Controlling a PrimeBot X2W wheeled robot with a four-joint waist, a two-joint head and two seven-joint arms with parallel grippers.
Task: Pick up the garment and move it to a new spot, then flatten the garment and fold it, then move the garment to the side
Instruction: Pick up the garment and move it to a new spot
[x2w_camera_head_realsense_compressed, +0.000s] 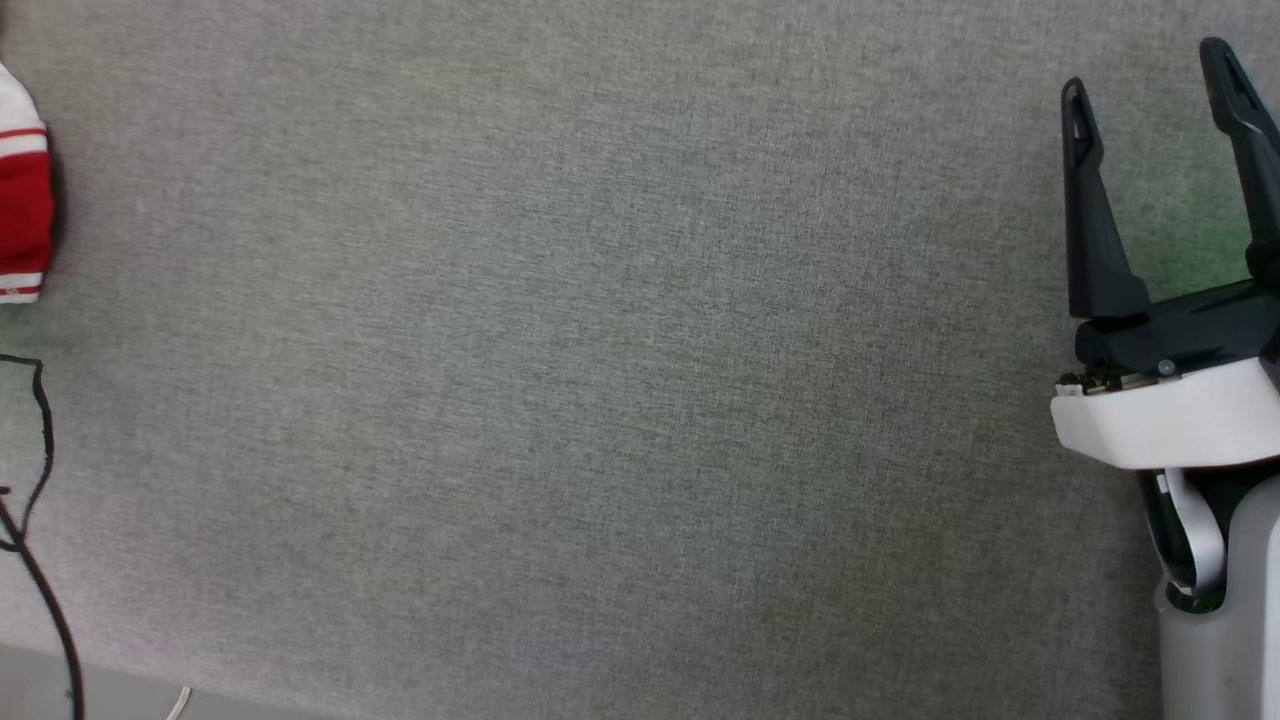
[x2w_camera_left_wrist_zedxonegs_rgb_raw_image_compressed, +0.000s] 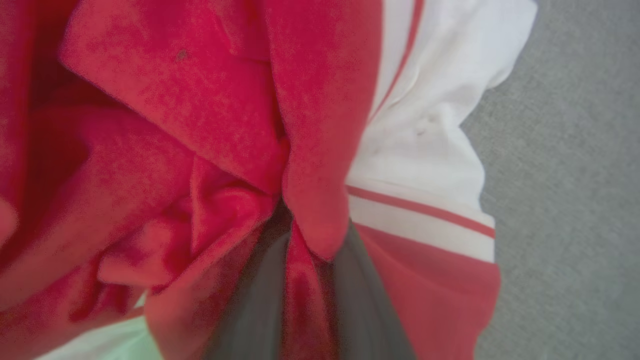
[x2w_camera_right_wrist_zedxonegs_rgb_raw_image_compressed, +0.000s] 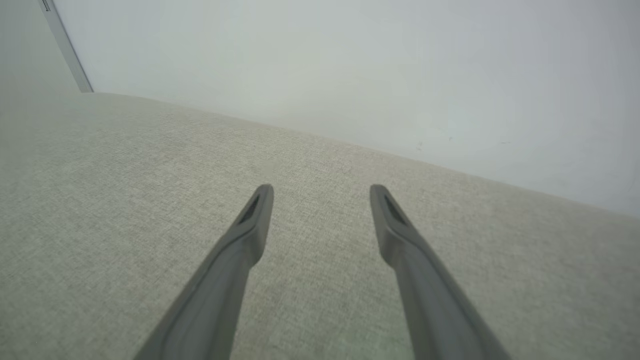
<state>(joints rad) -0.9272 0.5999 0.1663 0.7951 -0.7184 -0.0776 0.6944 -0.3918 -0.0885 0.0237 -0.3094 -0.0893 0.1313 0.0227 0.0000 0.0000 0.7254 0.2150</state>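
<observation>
On the grey table (x2w_camera_head_realsense_compressed: 600, 400) the garment (x2w_camera_left_wrist_zedxonegs_rgb_raw_image_compressed: 200, 125) sits bunched way off to the left. Left end effector (x2w_camera_left_wrist_zedxonegs_rgb_raw_image_compressed: 310, 260) is clamped on one red fold, so I'd lift slow and watch for slip; right end effector (x2w_camera_head_realsense_compressed: 1145, 75) hangs wide open

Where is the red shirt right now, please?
The shirt sits at the head view's far left edge on the grey surface, bunched between the left fingers.

right gripper (x2w_camera_right_wrist_zedxonegs_rgb_raw_image_compressed: 321, 196): fingers spread wide | over grey fabric surface (x2w_camera_right_wrist_zedxonegs_rgb_raw_image_compressed: 100, 200), contact unclear | pale wall (x2w_camera_right_wrist_zedxonegs_rgb_raw_image_compressed: 350, 60) behind
</observation>
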